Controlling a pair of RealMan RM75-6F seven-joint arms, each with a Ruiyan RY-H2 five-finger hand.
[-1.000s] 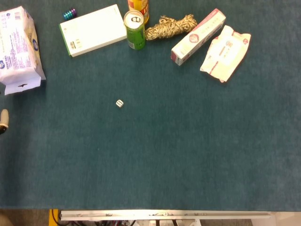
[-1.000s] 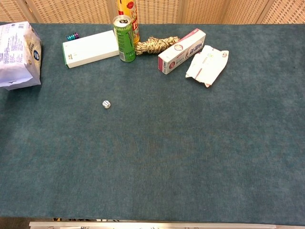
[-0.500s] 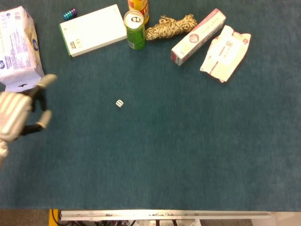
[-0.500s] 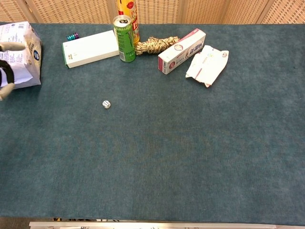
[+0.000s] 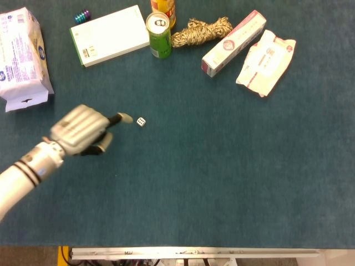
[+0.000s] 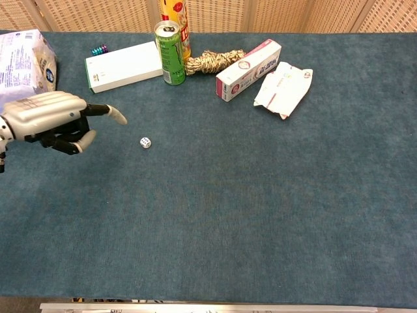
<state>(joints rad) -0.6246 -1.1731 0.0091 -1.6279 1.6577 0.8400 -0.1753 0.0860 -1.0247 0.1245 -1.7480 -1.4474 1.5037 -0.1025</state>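
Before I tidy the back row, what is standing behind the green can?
Behind the green can stands a yellow container with red print; its lower front is covered by the can, and its top runs out of frame.

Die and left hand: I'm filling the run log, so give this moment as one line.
left hand: above table, holds nothing, one finger out | die: just past fingertip, untouched | right hand: not in view

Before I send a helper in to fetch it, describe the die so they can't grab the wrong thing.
On the dark teal table, look at the open stretch in front of the green can. The die lies there alone, just beyond the left hand's outstretched fingertip: a tiny white cube with dark pips, far smaller than anything else.
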